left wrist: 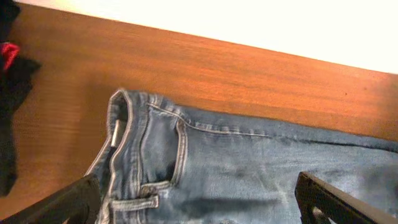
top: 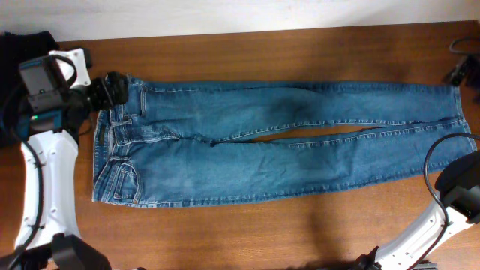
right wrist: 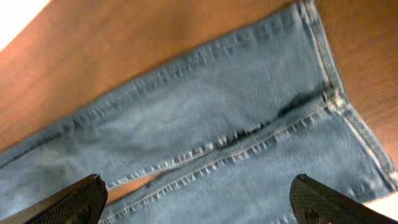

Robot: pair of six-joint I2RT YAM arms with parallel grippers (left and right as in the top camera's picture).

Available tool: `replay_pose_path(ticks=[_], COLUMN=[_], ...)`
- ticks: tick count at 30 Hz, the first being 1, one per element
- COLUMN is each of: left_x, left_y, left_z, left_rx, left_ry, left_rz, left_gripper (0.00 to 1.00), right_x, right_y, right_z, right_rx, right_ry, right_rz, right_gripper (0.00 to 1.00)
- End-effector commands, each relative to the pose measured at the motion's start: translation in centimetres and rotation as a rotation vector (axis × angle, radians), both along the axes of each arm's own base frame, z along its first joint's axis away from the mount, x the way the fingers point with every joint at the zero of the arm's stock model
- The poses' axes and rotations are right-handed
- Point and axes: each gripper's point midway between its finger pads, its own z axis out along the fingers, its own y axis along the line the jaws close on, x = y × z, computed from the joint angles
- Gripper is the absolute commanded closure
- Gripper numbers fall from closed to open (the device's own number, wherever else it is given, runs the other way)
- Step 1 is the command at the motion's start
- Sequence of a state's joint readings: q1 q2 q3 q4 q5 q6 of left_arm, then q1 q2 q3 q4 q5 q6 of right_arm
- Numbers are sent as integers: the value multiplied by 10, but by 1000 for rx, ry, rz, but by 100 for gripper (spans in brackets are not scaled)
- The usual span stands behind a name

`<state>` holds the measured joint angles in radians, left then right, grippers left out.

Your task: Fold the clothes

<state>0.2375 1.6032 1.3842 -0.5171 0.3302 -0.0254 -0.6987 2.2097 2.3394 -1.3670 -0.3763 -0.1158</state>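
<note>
Well, my left pincer [left wrist: 199,208] stands wide open, its two black fingers [left wrist: 71,202] far apart at the lower corners of the left wrist view, and it has hold of nothing. Between and just beyond them lies the upper corner of the waistband [left wrist: 121,124] of the jeans [top: 262,150], with a belt loop and the curved seam of a pocket showing. From overhead this pincer sits right at that far corner of the waistband, though I cannot tell whether it touches the cloth. My right pincer [right wrist: 199,202] is spread just as wide, its dark fingers [right wrist: 68,199] at either lower corner of the right wrist view, and it grips nothing either. Under it run the two legs, side by side, with their hems toward the upper right and a sliver of wood showing in the narrow gap between them. Seen from above, the jeans lie flat and stretched full length across the brown wooden table [top: 225,45]. The waistband is at my left, and the legs reach toward my right, nearly parallel and parted only by that thin gap. A darker patch marks the denim near where the legs meet. Off past the waistband, at the far left corner of the table, a black garment [top: 26,45] lies in a heap apart from the jeans. A small red tag [left wrist: 6,56] shows on it in the left wrist view.
</note>
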Motion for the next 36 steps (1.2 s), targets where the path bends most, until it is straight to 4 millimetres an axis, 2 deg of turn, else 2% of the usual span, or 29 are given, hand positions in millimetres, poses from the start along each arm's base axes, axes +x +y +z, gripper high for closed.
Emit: replay_pose_path(ticks=[1,8,11,14,17,23,27,29,32,36], left_x=[9,25,17,-3,-25,-72,-104,-118,-141,-171], left_y=[-8,-4,-6,-10,-14,4,0,-3,-9,-16], left_z=[-10,-35,-48,-51,-43,-12,12,19,20,8], left_rx=[1,-5,-21,-39,-49,-19,-34,-40,-47,-77], left_ry=[4,22,83,156,201,260,257,261,309,434], left_rz=[-44,-44,-44,-42,-36,175,221,226,228,247], left_gripper=[1,1,1,1,1,1,1,1,1,1], right_x=[10,11,4,-7,-24,-61,-78,-80,-89,-112], right_y=[8,7,10,11,7,5,16,19,21,23], right_z=[23,20,15,12,9,6,11,16,26,45], right_rx=[1,1,25,55,104,202,250,247,195,108], right_ry=[-89,-85,-51,-17,25,117,166,164,191,228], right_rz=[33,33,28,13,-45,-138,-160,-158,-203,-294], right_gripper=[1,1,1,1,1,1,1,1,1,1])
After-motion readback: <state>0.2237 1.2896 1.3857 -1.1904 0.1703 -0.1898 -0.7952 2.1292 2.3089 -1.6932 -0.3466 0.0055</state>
